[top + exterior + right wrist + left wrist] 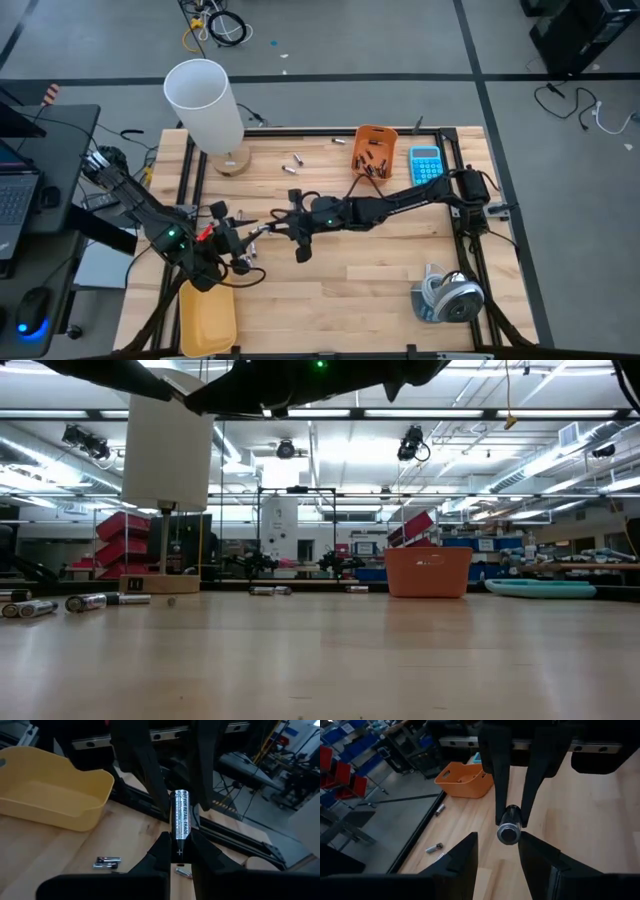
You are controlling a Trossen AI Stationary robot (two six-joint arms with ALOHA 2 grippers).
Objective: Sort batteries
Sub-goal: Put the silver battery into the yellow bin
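Holding a battery (180, 822) mid-frame, your right gripper (178, 851) is clamped; left gripper (496, 847) gapes, empty. Release early and it drops.

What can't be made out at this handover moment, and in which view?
- Whether the left gripper touches the battery that the right gripper holds: high view too small, wrist views block each other.
- Orange bin contents: too small in the high view, wall hides them in the low view.
- Both grippers: cut off by the low view's top edge.
- Yellow bin: partly cut off, high view.
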